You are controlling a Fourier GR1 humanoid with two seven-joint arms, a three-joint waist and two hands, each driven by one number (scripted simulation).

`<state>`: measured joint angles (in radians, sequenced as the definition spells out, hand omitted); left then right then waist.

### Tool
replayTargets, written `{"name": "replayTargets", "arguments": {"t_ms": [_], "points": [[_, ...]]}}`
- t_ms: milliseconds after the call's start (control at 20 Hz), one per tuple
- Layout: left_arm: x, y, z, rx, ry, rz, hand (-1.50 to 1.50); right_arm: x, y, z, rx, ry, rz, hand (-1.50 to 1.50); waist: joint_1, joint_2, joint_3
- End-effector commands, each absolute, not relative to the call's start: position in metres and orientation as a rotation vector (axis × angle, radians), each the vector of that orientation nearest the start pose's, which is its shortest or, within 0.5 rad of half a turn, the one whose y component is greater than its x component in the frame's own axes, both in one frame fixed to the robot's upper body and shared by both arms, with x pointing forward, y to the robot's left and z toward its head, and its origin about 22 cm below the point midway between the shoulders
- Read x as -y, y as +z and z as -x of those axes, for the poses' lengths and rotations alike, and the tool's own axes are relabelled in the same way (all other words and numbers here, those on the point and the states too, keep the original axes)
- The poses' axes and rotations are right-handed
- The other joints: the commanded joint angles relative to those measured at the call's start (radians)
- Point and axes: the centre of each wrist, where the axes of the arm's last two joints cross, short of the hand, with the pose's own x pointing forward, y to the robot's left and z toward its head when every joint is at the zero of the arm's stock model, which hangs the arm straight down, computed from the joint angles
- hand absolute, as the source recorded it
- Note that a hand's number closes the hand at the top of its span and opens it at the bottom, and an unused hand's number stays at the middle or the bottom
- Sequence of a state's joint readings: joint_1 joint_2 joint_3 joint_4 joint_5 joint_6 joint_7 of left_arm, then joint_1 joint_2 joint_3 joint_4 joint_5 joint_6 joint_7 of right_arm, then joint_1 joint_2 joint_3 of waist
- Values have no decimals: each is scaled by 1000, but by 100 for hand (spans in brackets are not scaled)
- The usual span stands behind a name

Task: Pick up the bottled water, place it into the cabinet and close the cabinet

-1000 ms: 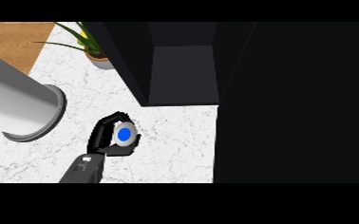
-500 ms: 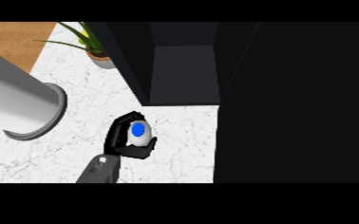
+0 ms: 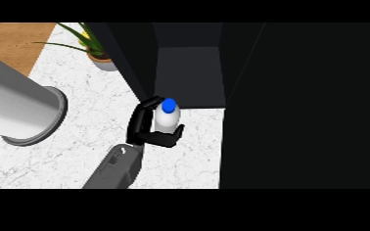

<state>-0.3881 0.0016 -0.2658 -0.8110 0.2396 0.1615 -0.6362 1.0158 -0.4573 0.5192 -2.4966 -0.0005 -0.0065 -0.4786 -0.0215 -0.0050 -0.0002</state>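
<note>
Fingers (image 3: 151, 101) of the left hand (image 3: 137, 125) curl round the bottled water (image 3: 167, 120), just before the open cabinet (image 3: 189, 73); whether it clears the counter (image 3: 72, 93) is hard to tell. It should be light, smooth thin plastic, apt to dent or slip, so mid-body, below the blue cap (image 3: 169, 106), suits holding.

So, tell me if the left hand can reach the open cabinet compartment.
Probably yes: the left hand, fingers curled round the bottled water, sits just in front of the open cabinet compartment, with nothing showing in between.
</note>
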Motion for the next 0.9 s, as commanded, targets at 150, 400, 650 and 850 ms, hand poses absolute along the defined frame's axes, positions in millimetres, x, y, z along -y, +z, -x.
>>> {"name": "replayTargets", "arguments": {"t_ms": [150, 400, 650, 850], "points": [[-92, -30, -322, 1735, -69, 162, 150, 222, 137, -22, 1907, 147, -278, -150, -7, 4, 0], [-83, -8, -356, 1713, -78, 37, 150, 230, 139, -23, 1935, 178, -263, -150, -17, 9, 0], [-80, -8, -367, 1677, -43, 2, 150, 230, 127, -20, 1938, 151, -309, -150, -38, 13, 0], [-79, 23, -397, 1644, 29, -27, 150, 236, 119, -14, 1928, 164, -295, -150, -53, 14, 0]]}}
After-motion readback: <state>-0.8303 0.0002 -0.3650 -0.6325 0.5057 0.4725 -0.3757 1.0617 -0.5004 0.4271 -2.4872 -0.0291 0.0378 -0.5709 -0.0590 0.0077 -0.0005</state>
